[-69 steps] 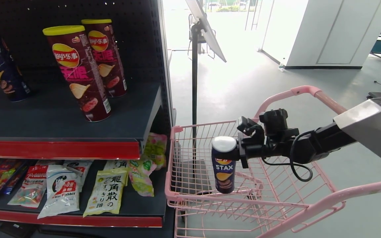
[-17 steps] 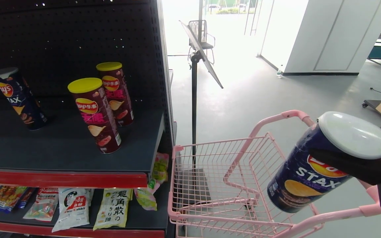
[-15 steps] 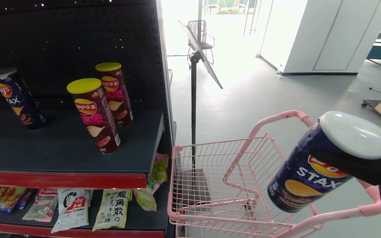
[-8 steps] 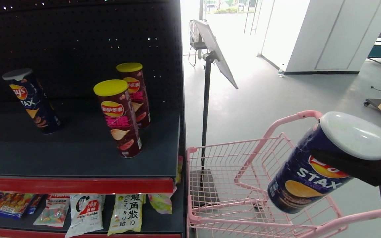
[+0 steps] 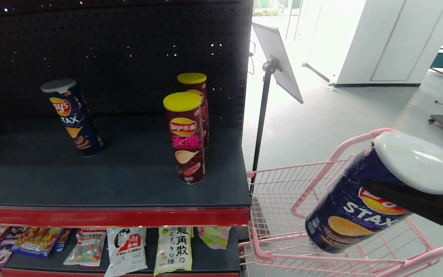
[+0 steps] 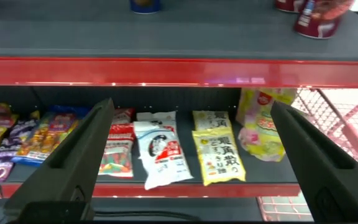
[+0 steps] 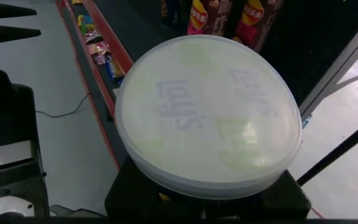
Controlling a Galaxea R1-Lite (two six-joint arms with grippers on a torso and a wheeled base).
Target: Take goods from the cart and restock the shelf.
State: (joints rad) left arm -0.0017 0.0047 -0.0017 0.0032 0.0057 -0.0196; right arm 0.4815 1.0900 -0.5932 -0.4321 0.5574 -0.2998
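Now, right fingers (image 5: 410, 200) gripping can (image 5: 342, 215) near cart (image 5: 283, 167), left fingers (image 6: 67, 162) spread before shelf edge (image 6: 166, 71)

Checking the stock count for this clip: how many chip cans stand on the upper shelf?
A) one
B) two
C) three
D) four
C: a blue can, a front maroon can and a rear maroon can stand on the upper shelf; the fourth can is out over the pink cart, not shelved.
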